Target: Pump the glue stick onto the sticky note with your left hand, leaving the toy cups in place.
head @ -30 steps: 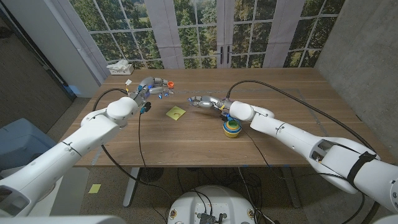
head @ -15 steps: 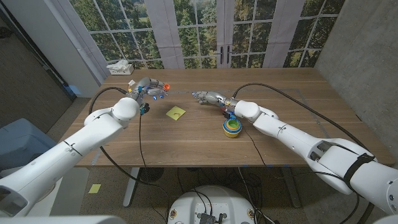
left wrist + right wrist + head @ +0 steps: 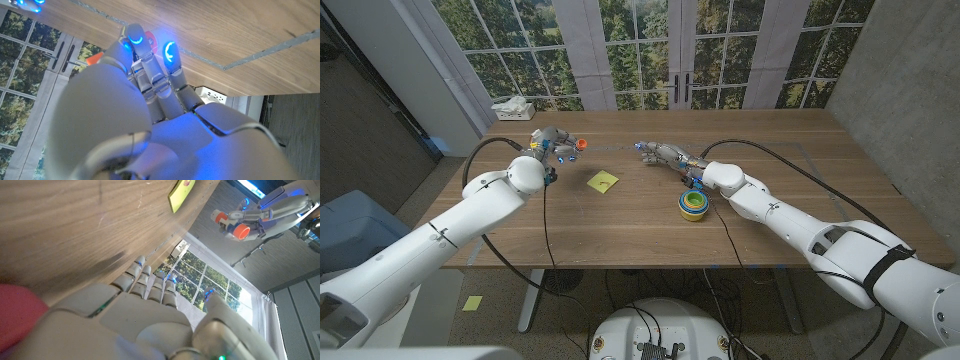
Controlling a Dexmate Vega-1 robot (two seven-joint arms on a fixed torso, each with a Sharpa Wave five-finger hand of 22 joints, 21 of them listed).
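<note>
A yellow sticky note (image 3: 603, 180) lies on the wooden table (image 3: 620, 225), and it shows too in the right wrist view (image 3: 181, 191). Beyond it and to the left, my left hand (image 3: 550, 143) holds the glue stick (image 3: 578, 145) off the table, its orange end toward the middle; the right wrist view catches the same stick (image 3: 239, 229) and hand (image 3: 270, 207). A stack of toy cups (image 3: 694, 206) stands right of the note. My right hand (image 3: 662, 154) hovers past the cups with fingers stretched out, holding nothing.
A white tissue box (image 3: 515, 106) sits at the far left corner of the table. Black cables (image 3: 544, 215) hang from both arms over the tabletop. Windows stand behind the far edge. A second yellow note (image 3: 472, 302) lies on the floor.
My right hand has drawn away from the note, rightward and toward the far side. The left hand with the glue stick has shifted slightly left, and the stick's orange end has dropped a little.
</note>
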